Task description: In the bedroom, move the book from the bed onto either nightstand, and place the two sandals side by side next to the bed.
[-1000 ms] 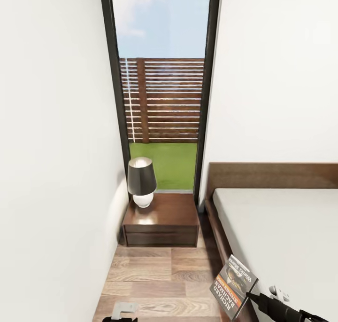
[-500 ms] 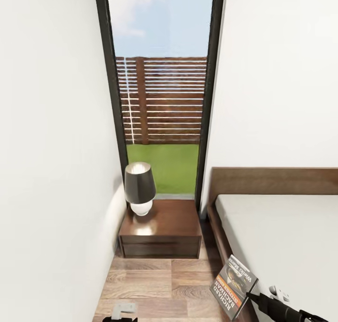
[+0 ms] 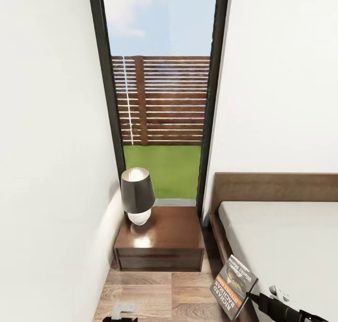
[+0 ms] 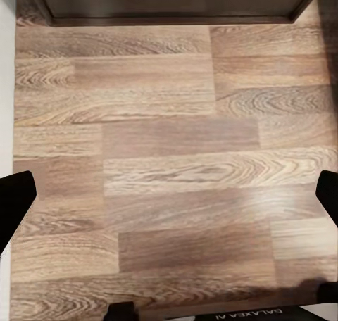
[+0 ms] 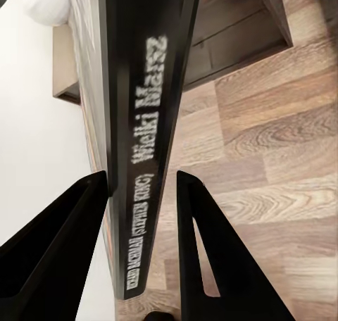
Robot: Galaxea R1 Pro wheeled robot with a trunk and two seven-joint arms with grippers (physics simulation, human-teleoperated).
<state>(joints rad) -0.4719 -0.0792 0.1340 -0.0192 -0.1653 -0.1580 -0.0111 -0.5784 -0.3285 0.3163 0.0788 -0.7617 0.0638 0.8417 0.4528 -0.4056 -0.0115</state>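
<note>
My right gripper [image 3: 253, 296] is shut on the book [image 3: 233, 286], a thin paperback with an orange band and "RICHARD" on the cover, held tilted above the floor by the bed's near corner. In the right wrist view the book's spine [image 5: 144, 159] stands between both black fingers [image 5: 70, 243]. The dark brown nightstand [image 3: 159, 239] sits ahead against the window wall, left of the bed [image 3: 281, 247] with its pale mattress. My left gripper [image 3: 123, 312] hangs low over the floor, open, its fingertips [image 4: 14, 208] spread wide with nothing between them. The blue sandals are out of view.
A lamp [image 3: 137, 195] with a dark shade and white base takes the nightstand's left rear corner. A white wall [image 3: 51, 171] closes the left side. A narrow strip of wood floor [image 3: 164, 289] runs between wall and bed. The nightstand's base [image 4: 176, 1] shows ahead of the left gripper.
The view has moved forward toward the nightstand, which now appears larger and lower in the picture. The book and right gripper keep the same place in the view.
</note>
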